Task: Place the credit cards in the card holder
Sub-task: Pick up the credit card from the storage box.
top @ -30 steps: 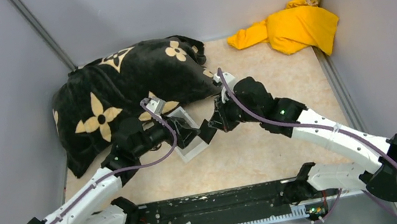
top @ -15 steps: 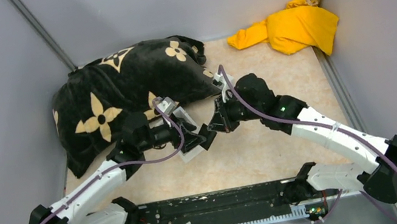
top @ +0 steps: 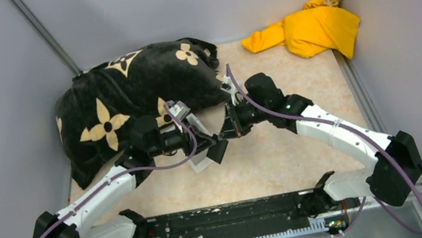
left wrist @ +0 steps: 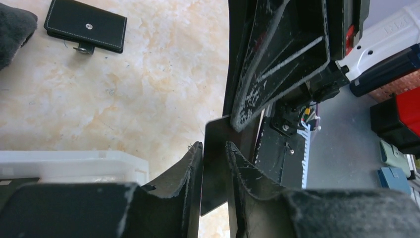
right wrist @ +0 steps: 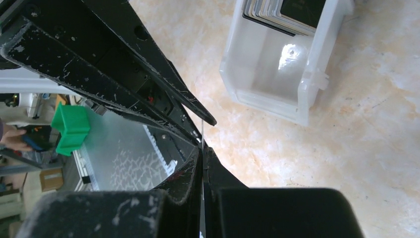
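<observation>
Left gripper (left wrist: 213, 148) has swung in, jaws narrowing around the credit card (left wrist: 218, 131) pinched by the right gripper (right wrist: 202, 148) (touching yet? can't tell). Card holder (left wrist: 85, 25) lies well beyond its fingertips. Early release could drop it.

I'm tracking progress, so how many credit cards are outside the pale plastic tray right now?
1: a thin dark card, pinched in the right tool and inside the left tool. Other cards stand stacked in the pale plastic tray, partly hidden.

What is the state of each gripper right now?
Left gripper: fingers flank the credit card; grip cannot be told.
Right gripper: closed on the same card.
</observation>
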Motion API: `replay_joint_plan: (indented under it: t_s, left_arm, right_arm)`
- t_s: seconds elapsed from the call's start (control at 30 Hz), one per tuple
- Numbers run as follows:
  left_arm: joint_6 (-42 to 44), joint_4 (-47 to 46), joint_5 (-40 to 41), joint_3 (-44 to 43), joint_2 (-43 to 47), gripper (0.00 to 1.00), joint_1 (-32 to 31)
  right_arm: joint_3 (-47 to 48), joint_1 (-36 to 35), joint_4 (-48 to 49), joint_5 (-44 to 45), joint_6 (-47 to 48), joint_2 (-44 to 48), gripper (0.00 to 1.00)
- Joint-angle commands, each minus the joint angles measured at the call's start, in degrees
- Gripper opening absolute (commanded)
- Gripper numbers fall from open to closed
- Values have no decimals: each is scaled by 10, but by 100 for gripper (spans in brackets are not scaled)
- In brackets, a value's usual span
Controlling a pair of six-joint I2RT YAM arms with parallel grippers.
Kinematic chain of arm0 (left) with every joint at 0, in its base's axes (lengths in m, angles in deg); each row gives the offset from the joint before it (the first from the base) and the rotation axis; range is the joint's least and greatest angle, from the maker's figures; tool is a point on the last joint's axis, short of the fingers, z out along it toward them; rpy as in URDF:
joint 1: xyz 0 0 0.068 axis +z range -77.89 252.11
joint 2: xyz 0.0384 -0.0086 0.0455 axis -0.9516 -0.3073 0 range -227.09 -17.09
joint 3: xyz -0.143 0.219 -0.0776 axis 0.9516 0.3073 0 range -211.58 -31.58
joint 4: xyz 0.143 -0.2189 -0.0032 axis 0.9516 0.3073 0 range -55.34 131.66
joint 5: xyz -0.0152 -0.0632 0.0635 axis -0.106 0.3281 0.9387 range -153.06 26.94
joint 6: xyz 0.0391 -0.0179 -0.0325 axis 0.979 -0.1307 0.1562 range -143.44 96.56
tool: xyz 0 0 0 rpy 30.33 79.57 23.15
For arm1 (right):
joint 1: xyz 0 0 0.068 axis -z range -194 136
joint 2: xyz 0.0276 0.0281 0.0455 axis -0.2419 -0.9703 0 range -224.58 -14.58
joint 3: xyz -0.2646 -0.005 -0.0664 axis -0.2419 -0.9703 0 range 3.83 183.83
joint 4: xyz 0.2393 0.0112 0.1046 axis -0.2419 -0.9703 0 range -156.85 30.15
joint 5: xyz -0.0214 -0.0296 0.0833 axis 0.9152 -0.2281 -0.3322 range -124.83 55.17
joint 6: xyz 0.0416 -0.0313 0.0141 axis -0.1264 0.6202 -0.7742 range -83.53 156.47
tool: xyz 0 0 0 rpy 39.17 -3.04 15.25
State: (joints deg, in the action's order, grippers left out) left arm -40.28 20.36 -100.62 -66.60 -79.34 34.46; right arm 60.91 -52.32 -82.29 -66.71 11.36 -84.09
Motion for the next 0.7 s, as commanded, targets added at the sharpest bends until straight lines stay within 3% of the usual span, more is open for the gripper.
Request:
replay_joint_plan:
  t_s: [0.0, 0.1, 0.23, 0.33, 0.4, 0.67]
  left_arm:
    - [1, -26, -32, -19, -15, 29, 4]
    - [-2, -24, -33, -21, -28, 35, 4]
    - [-3, -19, -21, -22, -30, 57, 5]
    - [-5, -19, -20, -22, -31, 59, 9]
    - [-11, -22, -27, -21, -37, 56, 11]
    - [-45, -68, -93, -13, -64, 25, 25]
  right_arm:
    - [29, 4, 49, -35, -8, -14, 0]
    - [32, 5, 55, -39, -12, -20, 0]
    - [35, 7, 56, -47, -15, -21, 0]
    - [35, 9, 58, -51, -16, -18, 0]
    - [34, 11, 61, -55, -17, -18, 0]
    - [23, 25, 92, -71, -31, -20, 0]
